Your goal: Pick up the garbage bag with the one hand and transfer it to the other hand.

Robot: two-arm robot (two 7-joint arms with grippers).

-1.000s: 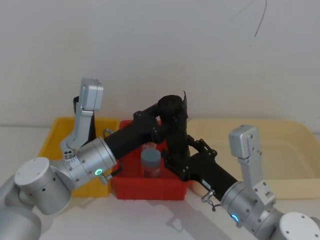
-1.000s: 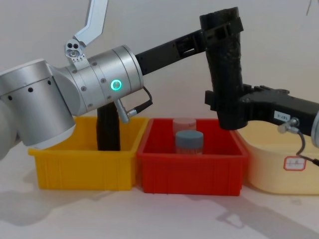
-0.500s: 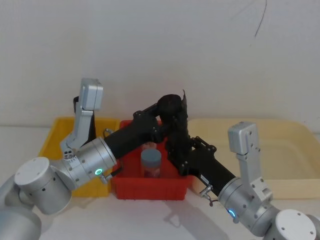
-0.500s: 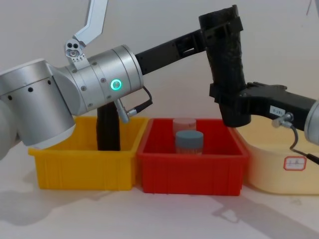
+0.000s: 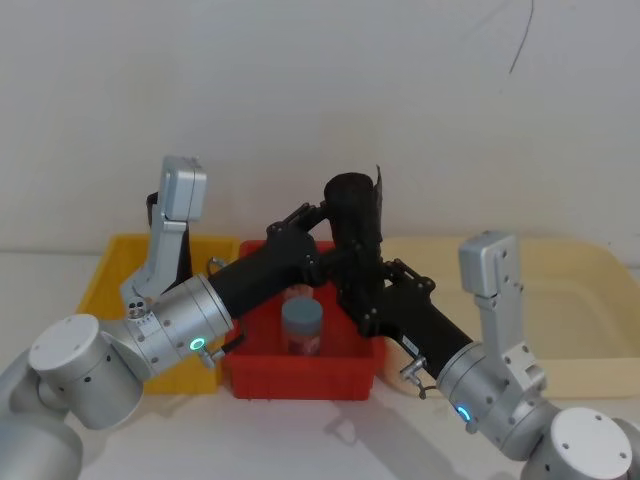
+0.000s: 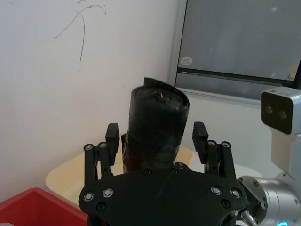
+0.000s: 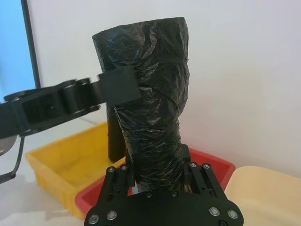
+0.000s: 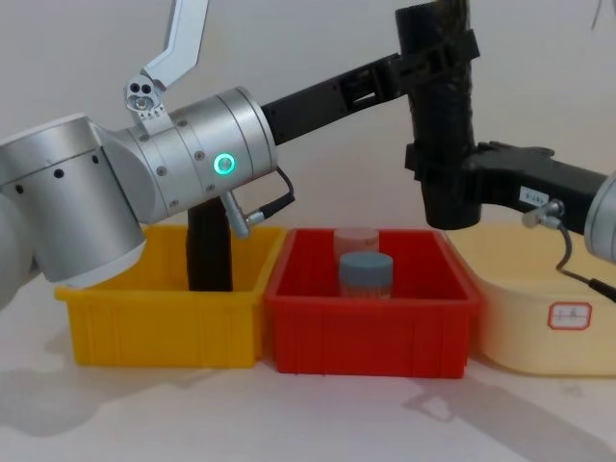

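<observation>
Bag [image 8: 441, 115] is up in the air and upright. Its bottom end hangs over the right end of the red bin [image 8: 371, 332], clear of the rim. It touches neither the worktop [image 8: 289, 414] nor anything in the bins.

R gripper [image 7: 157, 162] is clamped on the bag's lower part. Its wrist view shows fingers pressed into the plastic on both sides, no gap. By the look of it, R carries the weight.

L gripper [image 6: 156, 136] is at the bag's top end, but the jaws stand wide. Its wrist view shows a finger each side w/ a gap between finger and roll. So it holds nothing, just straddles.

Progress, my read: pick-up done, receiving grip made, giving side open. All but finished. Left to do: R arm draws the roll clear of L's open fingers w/o knocking it, and L stays put. The bag is tall and gripped low, so the top could lean if bumped.

Other stuff:
- Jar [image 8: 366, 274] sits mid red bin.
- Second black roll [image 8: 209, 250] stands in the yellow bin [image 8: 159, 327], toward the worktop's left.
- Cream tray [image 8: 539, 337] is toward the right edge.

None of these look involved.
</observation>
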